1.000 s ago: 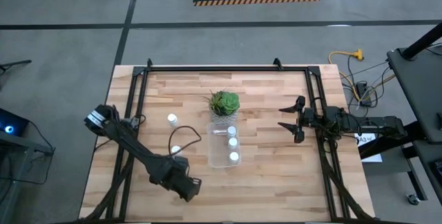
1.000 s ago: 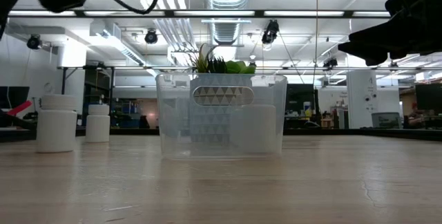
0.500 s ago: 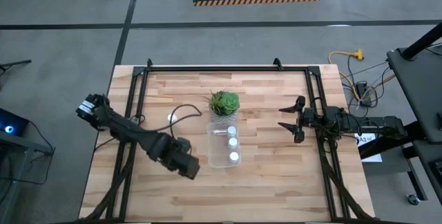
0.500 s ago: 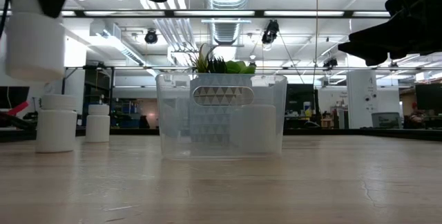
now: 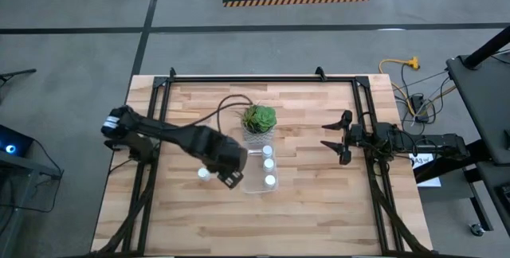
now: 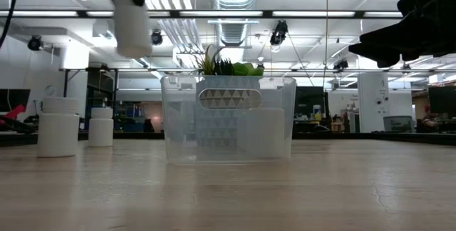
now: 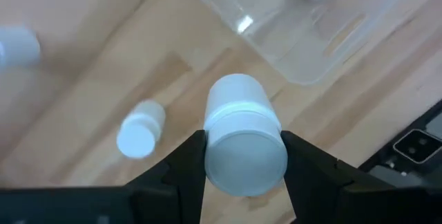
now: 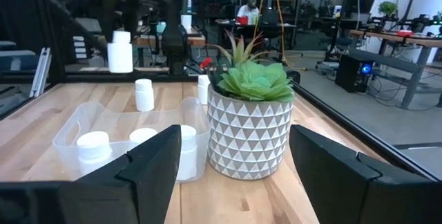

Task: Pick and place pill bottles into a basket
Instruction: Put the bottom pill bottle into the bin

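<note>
My left gripper [image 5: 233, 177] hangs just left of the basket's [image 5: 259, 167] near end, shut on a white pill bottle [image 6: 133, 24] that is high above the table. The clear basket holds three pill bottles [image 5: 268, 165]. Two more bottles [image 6: 58, 126] [image 6: 100, 126] stand on their bases on the wood left of the basket. One of them [image 5: 205, 173] shows beside my left gripper in the high view. My right gripper [image 5: 325, 135] waits open at the table's right side, level and facing the plant [image 5: 259, 119]. My left gripper pinches the pill bottle by two opposite sides of its upper part [image 7: 243, 148], one finger [image 7: 190, 165] on each side. The fingers come from above, pointing down. The bottle hangs below them, lifted clear of the table and a little tilted.
A green potted plant [image 8: 252, 124] in a patterned white pot stands against the basket's far end. Black rails [image 5: 155, 130] run along the table's left, right and far edges. Bare wood lies near the front edge [image 5: 263, 226].
My left gripper has risen and gone from the table's near left toward the basket, rolling its wrist on the way. The bottle it holds has gone up with it, clear of the table. The two standing bottles and my right arm have kept still.
</note>
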`<action>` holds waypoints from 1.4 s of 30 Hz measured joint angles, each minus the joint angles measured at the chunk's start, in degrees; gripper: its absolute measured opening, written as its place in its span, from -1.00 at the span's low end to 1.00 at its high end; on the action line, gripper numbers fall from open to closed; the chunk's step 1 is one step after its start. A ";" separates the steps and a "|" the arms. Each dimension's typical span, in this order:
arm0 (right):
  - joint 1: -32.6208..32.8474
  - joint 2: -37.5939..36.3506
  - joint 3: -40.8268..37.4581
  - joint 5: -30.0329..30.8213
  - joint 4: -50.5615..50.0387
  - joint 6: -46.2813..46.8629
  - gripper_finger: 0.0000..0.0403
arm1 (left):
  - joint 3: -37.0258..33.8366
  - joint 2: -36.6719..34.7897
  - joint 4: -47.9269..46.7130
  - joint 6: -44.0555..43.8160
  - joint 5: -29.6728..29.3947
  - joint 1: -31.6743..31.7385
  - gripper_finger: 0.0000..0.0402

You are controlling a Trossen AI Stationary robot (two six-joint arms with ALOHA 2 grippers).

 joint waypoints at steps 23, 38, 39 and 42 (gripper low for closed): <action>-0.02 0.33 0.00 0.17 -0.07 0.09 0.29 | 20.02 20.26 -2.31 18.41 -0.11 2.66 -0.28; 0.00 0.33 0.00 0.17 -0.02 0.04 0.29 | 14.24 22.46 4.81 16.06 -0.98 0.75 -0.28; -0.02 0.33 0.00 0.17 -0.02 -0.01 0.29 | 13.59 22.46 5.72 15.56 -0.98 0.62 -0.28; 0.00 0.33 0.00 0.17 -0.02 0.03 0.29 | 12.27 22.46 7.22 14.96 -1.00 0.34 -0.28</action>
